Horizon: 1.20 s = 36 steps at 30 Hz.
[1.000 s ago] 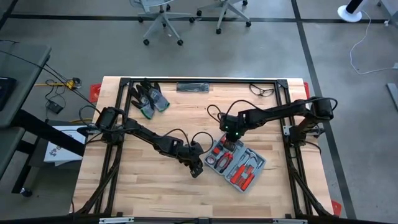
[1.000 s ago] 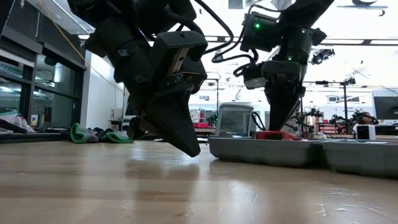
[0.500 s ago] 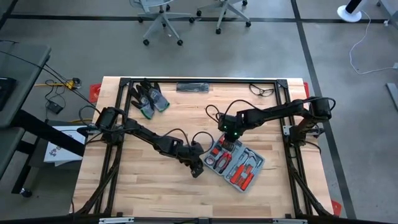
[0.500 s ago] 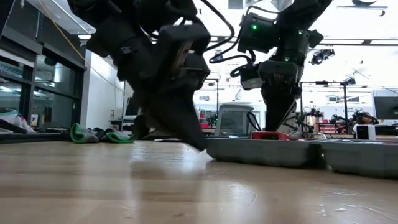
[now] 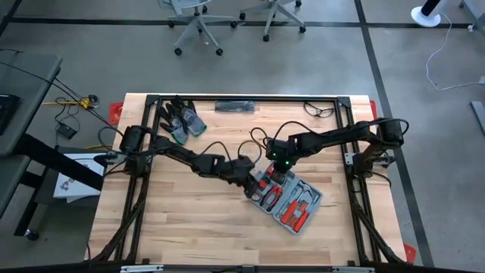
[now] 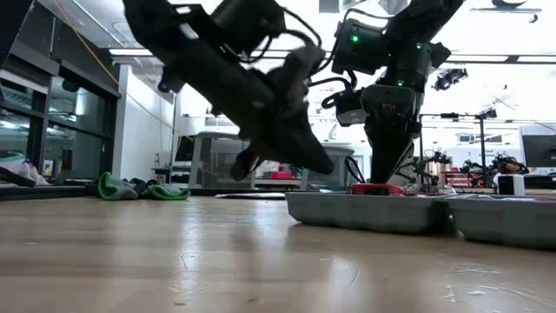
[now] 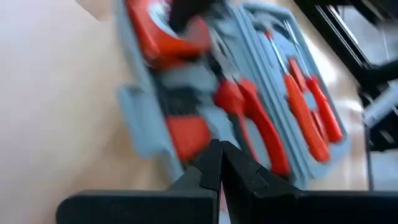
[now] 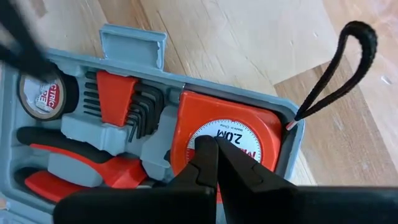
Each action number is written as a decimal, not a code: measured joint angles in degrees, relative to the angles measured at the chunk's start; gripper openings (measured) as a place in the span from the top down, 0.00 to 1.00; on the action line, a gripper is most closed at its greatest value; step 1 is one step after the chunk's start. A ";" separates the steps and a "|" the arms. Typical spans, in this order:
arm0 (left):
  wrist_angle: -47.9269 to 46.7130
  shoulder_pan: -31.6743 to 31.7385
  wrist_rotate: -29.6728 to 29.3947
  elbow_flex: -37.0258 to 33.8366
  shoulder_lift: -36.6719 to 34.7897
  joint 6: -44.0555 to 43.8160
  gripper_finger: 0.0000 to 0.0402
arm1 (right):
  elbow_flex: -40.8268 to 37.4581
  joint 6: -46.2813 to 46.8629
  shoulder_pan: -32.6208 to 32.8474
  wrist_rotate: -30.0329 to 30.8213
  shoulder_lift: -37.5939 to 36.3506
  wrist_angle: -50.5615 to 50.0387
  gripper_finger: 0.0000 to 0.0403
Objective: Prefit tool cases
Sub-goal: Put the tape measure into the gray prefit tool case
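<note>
Both grippers are clenched on nothing. Right gripper (image 8: 211, 149) tips press down over the orange tape measure (image 8: 230, 140) in the far corner of the open tool case (image 5: 292, 197). Left gripper (image 5: 254, 186) hovers at the case's left edge, tips pointing right toward it. Case lies right of table centre, long axis running far-left to near-right. Right arm is nearer, already inside the tray. Low view shows the left tips above the wood, apparently clear of the case wall; the left wrist view is smeared but shows pliers (image 7: 249, 118) just beyond its fingertips (image 7: 208, 165).
</note>
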 joint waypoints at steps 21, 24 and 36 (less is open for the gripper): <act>-29.85 3.97 -1.11 18.21 9.41 10.60 1.00 | 0.00 -0.15 -0.13 -2.41 0.13 0.55 1.00; -31.51 4.27 -1.61 18.23 9.38 10.32 1.00 | 0.00 0.06 0.26 -3.85 0.20 0.27 1.00; -30.74 4.35 -1.18 18.01 9.57 10.77 1.00 | 0.00 3.24 1.45 -5.74 0.24 -0.90 1.00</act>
